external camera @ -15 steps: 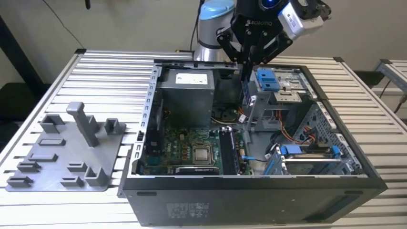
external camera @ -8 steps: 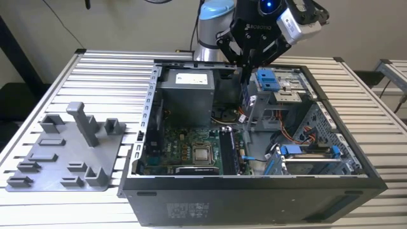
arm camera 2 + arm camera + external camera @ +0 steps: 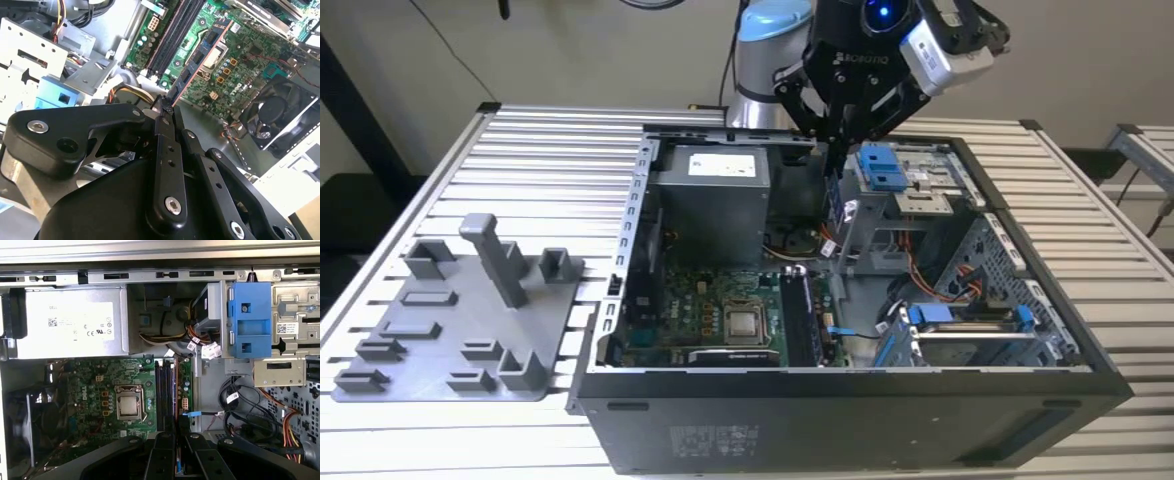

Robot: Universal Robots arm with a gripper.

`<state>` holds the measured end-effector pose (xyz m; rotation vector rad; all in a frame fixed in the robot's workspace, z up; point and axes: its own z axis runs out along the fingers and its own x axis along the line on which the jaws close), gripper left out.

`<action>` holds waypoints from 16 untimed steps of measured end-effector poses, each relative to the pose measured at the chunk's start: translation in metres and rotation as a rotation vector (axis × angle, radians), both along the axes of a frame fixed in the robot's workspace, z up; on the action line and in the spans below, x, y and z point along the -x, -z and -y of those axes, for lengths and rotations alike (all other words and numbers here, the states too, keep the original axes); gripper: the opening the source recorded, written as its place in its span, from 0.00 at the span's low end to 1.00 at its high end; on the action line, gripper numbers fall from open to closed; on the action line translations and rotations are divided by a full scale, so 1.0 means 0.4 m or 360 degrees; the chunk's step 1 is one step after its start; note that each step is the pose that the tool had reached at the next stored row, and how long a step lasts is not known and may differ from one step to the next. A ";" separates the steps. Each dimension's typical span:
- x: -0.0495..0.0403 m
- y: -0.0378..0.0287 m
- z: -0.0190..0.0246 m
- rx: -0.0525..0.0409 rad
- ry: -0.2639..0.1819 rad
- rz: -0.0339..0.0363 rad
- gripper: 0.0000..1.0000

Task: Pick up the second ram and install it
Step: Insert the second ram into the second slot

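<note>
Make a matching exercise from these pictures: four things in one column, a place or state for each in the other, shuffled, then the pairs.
Things:
1. second ram
2. grey fixture tray
3. power supply
4. claw

Places or states:
A. on the table, at the exterior view's left of the computer case
B. held at one end, above the motherboard
C. shut on the memory stick
D. inside the case, in its far corner

Pairs: 1-B, 2-A, 3-D, 4-C

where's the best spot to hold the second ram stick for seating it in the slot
By its top long edge, from above, not by one end as the hand grips it now: the second ram is thin and flat, so pinching its two broad faces leaves the lower contact edge free to point down toward the motherboard slots.
</note>
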<state>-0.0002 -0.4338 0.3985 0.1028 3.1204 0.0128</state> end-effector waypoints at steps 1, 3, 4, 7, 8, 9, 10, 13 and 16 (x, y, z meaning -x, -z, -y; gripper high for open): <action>0.000 0.000 0.000 0.0000 0.0000 0.0000 0.14; 0.000 0.000 0.000 0.0000 0.0001 0.0000 0.14; 0.000 0.000 0.000 0.0000 0.0003 0.0000 0.14; 0.000 0.003 0.000 0.0000 0.0005 0.0000 0.14; 0.000 0.005 0.000 0.0000 0.0005 0.0000 0.14; 0.000 0.008 0.000 0.0000 0.0006 0.0000 0.14; 0.000 0.012 0.000 0.0000 0.0006 0.0000 0.14; 0.000 0.023 0.000 0.0000 0.0006 0.0000 0.14; 0.000 0.034 0.000 0.0000 0.0006 0.0000 0.14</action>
